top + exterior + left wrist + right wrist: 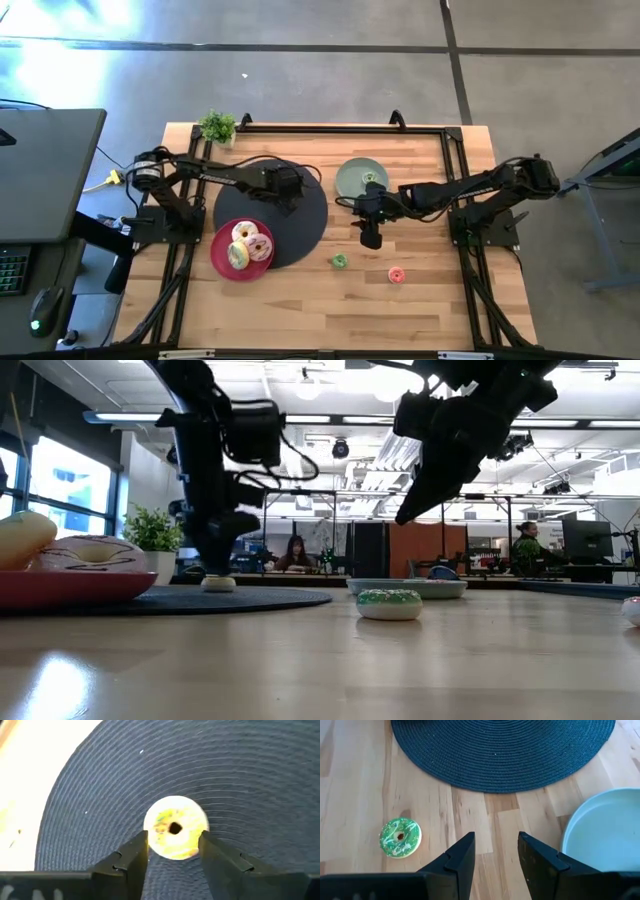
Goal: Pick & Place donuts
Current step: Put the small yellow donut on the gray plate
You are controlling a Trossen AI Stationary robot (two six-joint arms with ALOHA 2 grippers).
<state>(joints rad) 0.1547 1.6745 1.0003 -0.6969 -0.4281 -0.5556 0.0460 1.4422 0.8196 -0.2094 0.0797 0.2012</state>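
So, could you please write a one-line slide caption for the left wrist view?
Left gripper open around a tiny yellow donut lying on the black woven mat.

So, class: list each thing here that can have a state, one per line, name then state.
left gripper: open, low on the black mat, fingers astride the tiny yellow donut
right gripper: open, empty, raised above bare table
red plate: holds three larger donuts
green plate: holds a tiny donut
tiny green donut: loose on the table
tiny pink donut: loose on the table
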